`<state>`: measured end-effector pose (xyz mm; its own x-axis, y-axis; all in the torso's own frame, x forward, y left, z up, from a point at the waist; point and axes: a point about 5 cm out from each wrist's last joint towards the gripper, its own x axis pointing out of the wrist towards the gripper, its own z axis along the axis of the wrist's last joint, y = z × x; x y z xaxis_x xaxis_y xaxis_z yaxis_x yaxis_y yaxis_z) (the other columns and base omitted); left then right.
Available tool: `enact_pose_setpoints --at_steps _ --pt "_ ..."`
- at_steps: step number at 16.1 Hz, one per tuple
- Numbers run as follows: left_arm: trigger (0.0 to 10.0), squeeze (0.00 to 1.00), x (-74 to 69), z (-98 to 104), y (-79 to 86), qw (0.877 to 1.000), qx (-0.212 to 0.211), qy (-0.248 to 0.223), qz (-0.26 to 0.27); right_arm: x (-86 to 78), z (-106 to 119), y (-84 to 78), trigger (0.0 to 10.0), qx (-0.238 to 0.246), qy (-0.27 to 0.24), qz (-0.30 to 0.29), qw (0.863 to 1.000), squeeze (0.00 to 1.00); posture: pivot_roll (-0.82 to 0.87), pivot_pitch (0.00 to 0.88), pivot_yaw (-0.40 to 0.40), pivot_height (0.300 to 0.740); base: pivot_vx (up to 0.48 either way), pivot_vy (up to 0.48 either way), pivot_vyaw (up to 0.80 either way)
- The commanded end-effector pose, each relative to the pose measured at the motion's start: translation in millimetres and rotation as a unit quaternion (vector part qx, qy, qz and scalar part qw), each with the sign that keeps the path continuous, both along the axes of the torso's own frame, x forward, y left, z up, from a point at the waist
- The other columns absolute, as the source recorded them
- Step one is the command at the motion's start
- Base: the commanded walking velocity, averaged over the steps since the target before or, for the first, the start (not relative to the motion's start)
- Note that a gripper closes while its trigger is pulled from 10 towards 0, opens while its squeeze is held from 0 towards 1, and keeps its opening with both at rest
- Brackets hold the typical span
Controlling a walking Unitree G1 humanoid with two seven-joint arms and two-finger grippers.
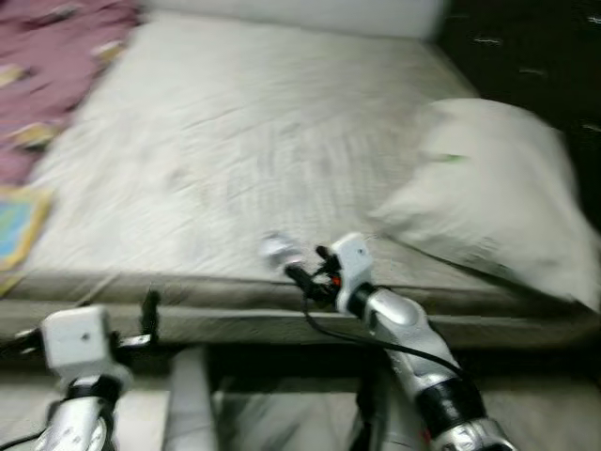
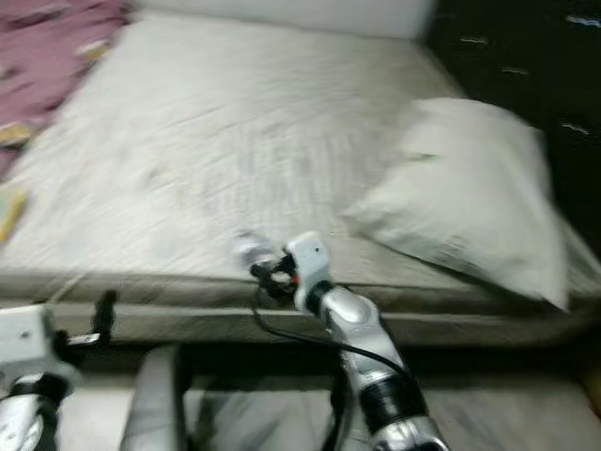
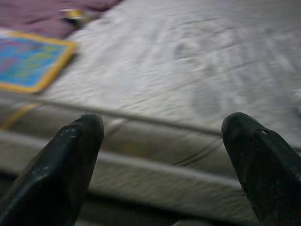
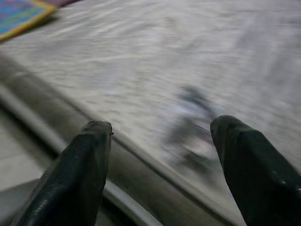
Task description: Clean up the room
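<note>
A small crumpled silvery-white object [image 1: 277, 249] lies on the pale bed sheet [image 1: 235, 141] close to the bed's front edge; blur hides what it is. My right gripper [image 1: 299, 273] hovers just in front of it at that edge, open, with the object [image 4: 194, 123] lying beyond its fingertips. My left gripper [image 1: 147, 315] is lower, before the mattress side at the left, and its fingers [image 3: 70, 155] stand wide open with nothing between them. A colourful flat book with a yellow border [image 3: 28, 63] lies on the bed's left part.
A large white pillow [image 1: 498, 211] rests on the right side of the bed. A purple blanket [image 1: 52, 66] is bunched at the far left. The headboard [image 1: 300, 14] runs along the back. Dark furniture [image 2: 526, 66] stands to the right.
</note>
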<state>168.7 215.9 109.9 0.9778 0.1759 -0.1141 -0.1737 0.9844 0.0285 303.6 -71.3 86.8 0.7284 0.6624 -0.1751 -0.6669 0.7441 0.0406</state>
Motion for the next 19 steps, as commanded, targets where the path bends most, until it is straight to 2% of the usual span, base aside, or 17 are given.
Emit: enact_pose_setpoints --at_steps 1,3,6,8,9,11,12,14,15,17,19 --pt "10.0 0.00 -6.9 7 -4.0 1.000 0.004 0.000 -0.005 0.6 -5 -0.8 10.0 -0.007 0.001 0.003 1.000 0.00 0.13 0.196 -0.120 0.515 0.000 0.000 0.00" --pt "10.0 0.00 -16.7 14 -7.1 1.000 0.023 0.003 -0.014 4.3 -7 1.8 10.0 0.001 -0.006 -0.009 1.000 0.00 0.15 0.233 -0.113 0.515 0.000 0.000 0.00" --pt "10.0 0.00 -18.4 20 -11.2 0.999 0.027 0.004 -0.021 13.8 0 1.7 10.0 0.016 -0.036 -0.042 0.998 0.00 0.16 0.249 -0.104 0.515 0.000 0.000 0.00" --pt "10.0 0.00 -20.2 26 -18.2 0.999 0.030 0.005 -0.037 25.0 11 3.3 10.0 0.024 -0.074 -0.073 0.994 0.00 0.16 0.270 -0.101 0.515 0.000 0.000 0.00" --pt "10.0 0.00 -19.7 27 -20.3 0.999 0.029 0.006 -0.042 34.0 24 2.0 10.0 0.036 -0.097 -0.093 0.990 0.00 0.16 0.282 -0.101 0.515 0.000 0.000 0.00" --pt "10.0 0.00 -19.8 27 -21.0 0.999 0.029 0.007 -0.043 37.6 29 1.0 10.0 0.042 -0.108 -0.100 0.988 0.00 0.16 0.282 -0.101 0.515 0.000 0.000 0.00" --pt "10.0 0.00 -19.5 27 -22.0 0.999 0.024 0.011 -0.043 47.0 38 -3.1 10.0 0.046 -0.123 -0.119 0.984 0.00 0.15 0.282 -0.107 0.515 0.000 0.000 0.00" --pt "10.0 0.00 -19.2 27 -22.2 0.999 0.022 0.012 -0.043 48.7 39 -3.1 10.0 0.046 -0.124 -0.122 0.984 0.00 0.15 0.282 -0.107 0.515 0.000 0.000 0.00" --pt "10.0 0.00 -18.9 27 -23.2 0.999 0.021 0.012 -0.044 49.9 40 0.3 10.0 0.047 -0.121 -0.121 0.984 0.00 0.15 0.287 -0.109 0.515 0.000 0.000 0.00" --pt "10.0 0.00 -19.6 28 -26.8 0.999 0.015 0.016 -0.047 50.8 40 21.7 10.0 0.051 -0.115 -0.104 0.987 0.00 0.15 0.294 -0.111 0.515 0.000 0.000 0.00" --pt "10.0 0.00 -20.4 27 -27.4 0.999 0.012 0.019 -0.046 50.4 41 33.7 10.0 0.054 -0.117 -0.105 0.986 0.00 0.16 0.290 -0.115 0.515 0.000 0.000 0.80"
